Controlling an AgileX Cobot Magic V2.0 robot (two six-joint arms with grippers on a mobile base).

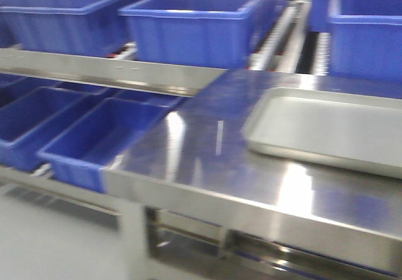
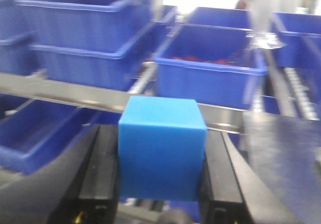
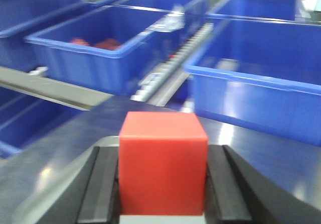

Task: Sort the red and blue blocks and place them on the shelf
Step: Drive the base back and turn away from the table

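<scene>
In the left wrist view a bright blue block (image 2: 162, 148) sits clamped between the black fingers (image 2: 100, 179) of my left gripper (image 2: 161, 184), held in the air in front of the shelf rail (image 2: 75, 96). The right wrist view shows a bright red block (image 3: 162, 163) pinched by my right gripper (image 3: 161, 194), above the steel tabletop (image 3: 75, 133) near the grey tray's corner (image 3: 50, 194). The shelf (image 1: 113, 70) with its white roller tracks (image 1: 279, 32) takes up the upper and left part of the front view. Neither gripper nor block appears in the front view.
Large blue bins (image 1: 188, 22) stand on the shelf's upper tier and more bins (image 1: 94, 139) on the lower tier at left. One bin (image 2: 210, 63) holds red items. A shallow grey tray (image 1: 326, 129) lies on the shiny steel tabletop (image 1: 207, 148).
</scene>
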